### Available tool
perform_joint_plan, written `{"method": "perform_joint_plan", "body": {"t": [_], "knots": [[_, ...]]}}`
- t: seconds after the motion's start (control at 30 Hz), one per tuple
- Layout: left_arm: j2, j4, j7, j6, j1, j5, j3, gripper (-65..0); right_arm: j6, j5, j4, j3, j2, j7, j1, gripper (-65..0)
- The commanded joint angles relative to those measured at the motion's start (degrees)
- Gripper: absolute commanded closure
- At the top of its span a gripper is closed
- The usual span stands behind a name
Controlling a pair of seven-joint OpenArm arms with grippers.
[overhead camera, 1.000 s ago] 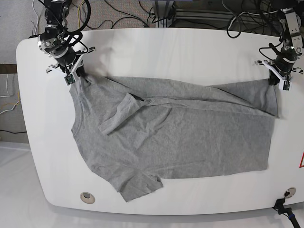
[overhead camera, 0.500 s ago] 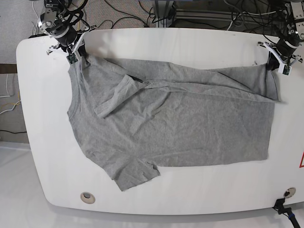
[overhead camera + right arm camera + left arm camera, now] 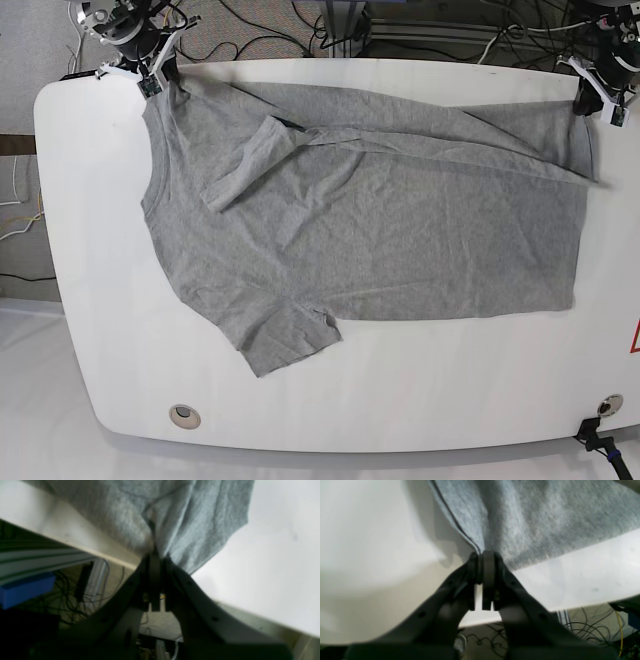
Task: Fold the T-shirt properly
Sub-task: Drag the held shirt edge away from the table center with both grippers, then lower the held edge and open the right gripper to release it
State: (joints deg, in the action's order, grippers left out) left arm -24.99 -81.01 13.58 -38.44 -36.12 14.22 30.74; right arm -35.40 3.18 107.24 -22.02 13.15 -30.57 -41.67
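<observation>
Jaws: left gripper [image 3: 480,580] and right gripper [image 3: 160,580] both pinch cloth | Shirt [image 3: 400,240]: flat on table [image 3: 400,400], top corners at table's far edge | Feel: likely soft, floppy, light, can't break, may crumple | Best hold: both corners, pulled snug

Left tool [image 3: 481,567] shut on cloth, at the far right corner of the surface [image 3: 400,400] in the base view. Right tool [image 3: 160,572] likewise pinched shut on cloth, by the far left corner. Arms spread wide apart.
</observation>
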Motion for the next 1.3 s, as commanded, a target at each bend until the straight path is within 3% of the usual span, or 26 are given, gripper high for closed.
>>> {"method": "perform_joint_plan", "body": {"t": [0.0,0.43,0.73,0.93,1.27], "knots": [[0.77,0.88,7.82,-0.29,-1.73,-5.56,-0.46,0.0,-0.78,-1.38,0.32,0.09,-0.44,-2.88,-1.71,0.0],[4.03,0.0,7.82,0.06,-2.43,-5.56,-5.03,0.0,-0.78,-1.38,0.23,0.35,-1.85,-2.88,-1.71,0.0],[3.85,-0.26,7.82,0.06,-2.34,-5.56,-4.85,0.0,-0.6,-1.64,3.13,0.0,-0.09,-3.15,1.27,0.0],[4.03,0.44,7.82,0.06,-0.76,-5.65,-4.85,0.0,-0.69,-1.47,3.92,-0.79,1.31,-8.69,4.09,0.0],[4.03,0.44,7.82,0.15,-0.76,-5.65,-4.85,0.0,-0.78,-1.55,4.01,-0.88,1.58,-8.77,4.97,0.0]]}}
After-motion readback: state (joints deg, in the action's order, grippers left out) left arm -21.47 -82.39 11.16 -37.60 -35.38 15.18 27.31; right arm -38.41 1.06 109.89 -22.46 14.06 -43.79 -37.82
